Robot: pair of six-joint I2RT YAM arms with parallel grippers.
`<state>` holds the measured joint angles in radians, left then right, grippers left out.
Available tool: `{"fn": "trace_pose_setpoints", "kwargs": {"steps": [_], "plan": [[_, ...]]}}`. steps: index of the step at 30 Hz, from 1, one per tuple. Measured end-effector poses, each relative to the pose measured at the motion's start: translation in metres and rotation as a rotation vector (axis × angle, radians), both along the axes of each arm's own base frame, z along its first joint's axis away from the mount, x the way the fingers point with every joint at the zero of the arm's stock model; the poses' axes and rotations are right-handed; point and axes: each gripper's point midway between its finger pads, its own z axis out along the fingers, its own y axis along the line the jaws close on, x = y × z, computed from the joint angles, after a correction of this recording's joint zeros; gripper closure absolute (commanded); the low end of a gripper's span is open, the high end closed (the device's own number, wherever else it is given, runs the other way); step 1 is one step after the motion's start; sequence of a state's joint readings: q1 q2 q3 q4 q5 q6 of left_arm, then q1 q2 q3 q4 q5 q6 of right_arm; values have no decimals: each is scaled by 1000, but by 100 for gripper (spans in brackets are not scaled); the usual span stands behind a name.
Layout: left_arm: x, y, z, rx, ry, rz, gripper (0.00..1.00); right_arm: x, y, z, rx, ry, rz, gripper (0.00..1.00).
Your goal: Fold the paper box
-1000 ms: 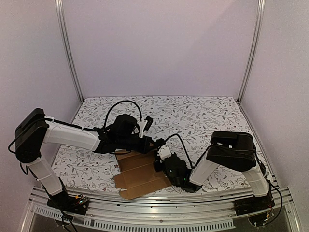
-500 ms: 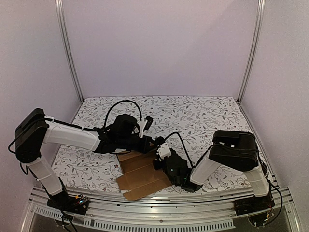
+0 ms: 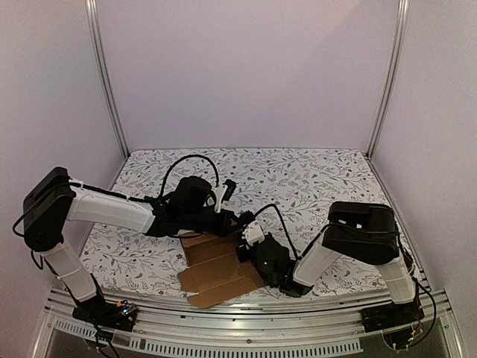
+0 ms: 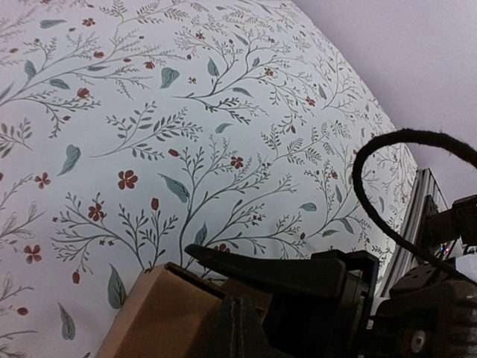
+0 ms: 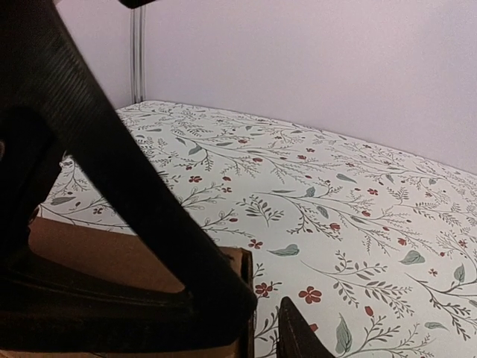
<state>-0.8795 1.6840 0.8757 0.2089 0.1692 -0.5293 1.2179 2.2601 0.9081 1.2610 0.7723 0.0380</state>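
Observation:
The paper box (image 3: 216, 270) is a brown cardboard piece lying mostly flat near the table's front edge. Its far end is raised between the two grippers. My left gripper (image 3: 237, 221) reaches in from the left. In the left wrist view it (image 4: 216, 282) is shut on a raised flap of the box (image 4: 153, 317). My right gripper (image 3: 244, 240) sits at the box's right far corner. In the right wrist view it (image 5: 268, 307) is narrowly open. One finger lies over the cardboard (image 5: 82, 250) and the other fingertip (image 5: 298, 335) stands just beside its edge.
The floral tablecloth (image 3: 313, 179) covers the table. White walls and metal frame posts (image 3: 104, 82) enclose it. A black cable (image 4: 373, 201) loops beside the left wrist. The front rail (image 3: 246, 328) runs just below the box.
The box's near end has shifted slightly on the table. The right gripper has nudged a little at the box's corner. The left arm has barely moved.

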Motion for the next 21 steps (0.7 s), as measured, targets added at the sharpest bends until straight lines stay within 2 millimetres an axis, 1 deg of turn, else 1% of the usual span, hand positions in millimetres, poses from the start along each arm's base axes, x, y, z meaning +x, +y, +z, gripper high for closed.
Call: {"fn": "trace_pose_setpoints", "kwargs": {"steps": [8,14,21], "plan": [[0,0,-1,-1,4,-1,100,-6,-8,-12,-8,26,0,68],[0,-1,-1,-1,4,-1,100,-7,-10,-18,10,48,-1,68],[0,-1,-2,-2,5,-1,100,-9,-10,-38,-17,83,2,71]]}}
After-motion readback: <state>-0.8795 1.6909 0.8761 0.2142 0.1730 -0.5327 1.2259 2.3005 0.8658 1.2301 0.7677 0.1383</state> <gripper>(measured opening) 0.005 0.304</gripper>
